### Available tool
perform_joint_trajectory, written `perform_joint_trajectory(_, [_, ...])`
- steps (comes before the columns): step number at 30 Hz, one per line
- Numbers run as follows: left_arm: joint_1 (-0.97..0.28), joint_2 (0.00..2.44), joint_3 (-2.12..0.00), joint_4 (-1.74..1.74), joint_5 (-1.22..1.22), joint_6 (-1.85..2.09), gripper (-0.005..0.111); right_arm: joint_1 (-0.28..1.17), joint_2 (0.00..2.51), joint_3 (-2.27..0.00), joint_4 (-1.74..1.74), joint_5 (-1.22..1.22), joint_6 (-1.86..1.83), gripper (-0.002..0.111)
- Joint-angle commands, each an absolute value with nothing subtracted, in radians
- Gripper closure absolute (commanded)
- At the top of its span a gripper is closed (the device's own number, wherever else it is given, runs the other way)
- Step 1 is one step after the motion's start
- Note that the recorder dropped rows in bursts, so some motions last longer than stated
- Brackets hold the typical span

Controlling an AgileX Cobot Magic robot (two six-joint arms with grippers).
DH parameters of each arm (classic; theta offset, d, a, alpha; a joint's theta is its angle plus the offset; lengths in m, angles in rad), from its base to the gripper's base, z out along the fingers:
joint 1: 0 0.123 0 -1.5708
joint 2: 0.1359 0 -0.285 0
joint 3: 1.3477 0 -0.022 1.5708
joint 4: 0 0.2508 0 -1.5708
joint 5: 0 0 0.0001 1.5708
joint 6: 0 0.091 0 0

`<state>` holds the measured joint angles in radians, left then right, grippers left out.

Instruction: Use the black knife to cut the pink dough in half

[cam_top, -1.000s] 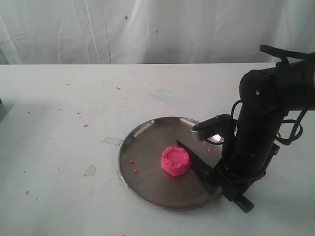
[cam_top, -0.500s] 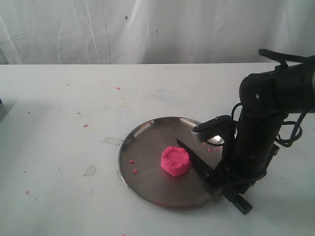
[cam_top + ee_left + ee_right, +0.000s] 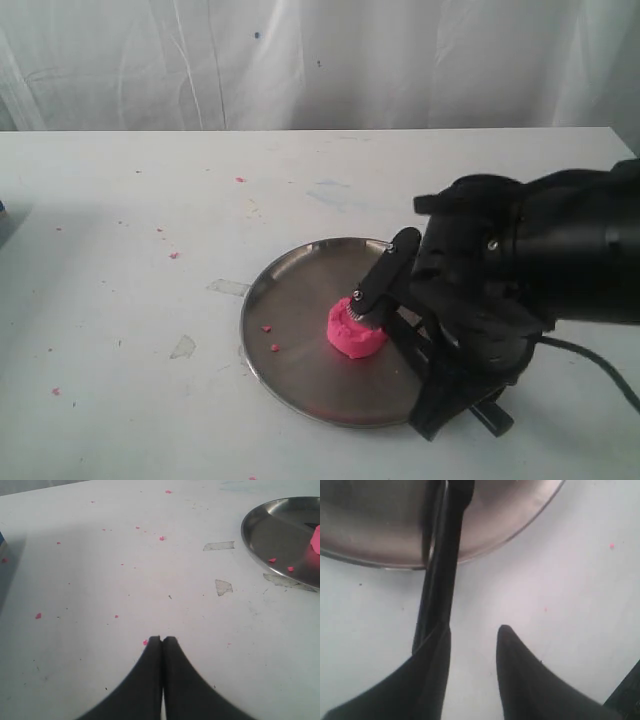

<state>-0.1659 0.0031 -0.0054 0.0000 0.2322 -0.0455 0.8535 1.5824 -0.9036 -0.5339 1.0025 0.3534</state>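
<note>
The pink dough (image 3: 352,340) sits whole as a round puck in the middle of the steel plate (image 3: 285,325); its edge also shows in the left wrist view (image 3: 316,540). The black knife (image 3: 441,570) lies from the plate (image 3: 520,510) out onto the table. Its handle runs along the outside of one finger of my right gripper (image 3: 475,626), which is open with bare table in the gap. In the exterior view the right arm (image 3: 500,270) hides most of the knife. My left gripper (image 3: 162,638) is shut and holds nothing, low over the table away from the plate (image 3: 280,530).
Tiny pink crumbs dot the table (image 3: 120,250) and the plate. Two scraps of clear tape (image 3: 219,545) lie beside the plate's rim. A white curtain hangs behind the table's far edge.
The right arm has swung left and toward the camera, and now covers the knife and the dough's right side. The dough has not moved.
</note>
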Motion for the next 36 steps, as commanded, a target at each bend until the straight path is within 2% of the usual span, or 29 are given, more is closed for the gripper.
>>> perform_joint_trajectory(1, [-0.163,0.000,0.000,0.000,0.231,-0.045,0.107,0.916,1.588,-0.871,-0.575,0.938,0.386,0.078])
perform_joint_trajectory(2, [-0.163,0.000,0.000,0.000,0.231,-0.045,0.107,0.918,1.590,-0.866,-0.575,0.935,0.386,0.077])
perform_joint_trajectory(6, [-0.163,0.000,0.000,0.000,0.231,-0.045,0.107,0.918,1.639,-0.835,-0.571,0.933,0.386,0.060])
perform_joint_trajectory(24, [-0.163,0.000,0.000,0.000,0.231,-0.045,0.107,0.918,1.815,-0.835,-0.694,0.962,0.523,0.060])
perform_joint_trajectory(29, [-0.163,0.000,0.000,0.000,0.231,-0.045,0.107,0.918,1.817,-0.835,-0.726,0.964,0.555,0.065])
perform_joint_trajectory(36, [-0.163,0.000,0.000,0.000,0.231,-0.045,0.107,0.918,1.817,-0.835,-0.726,0.966,0.555,0.082])
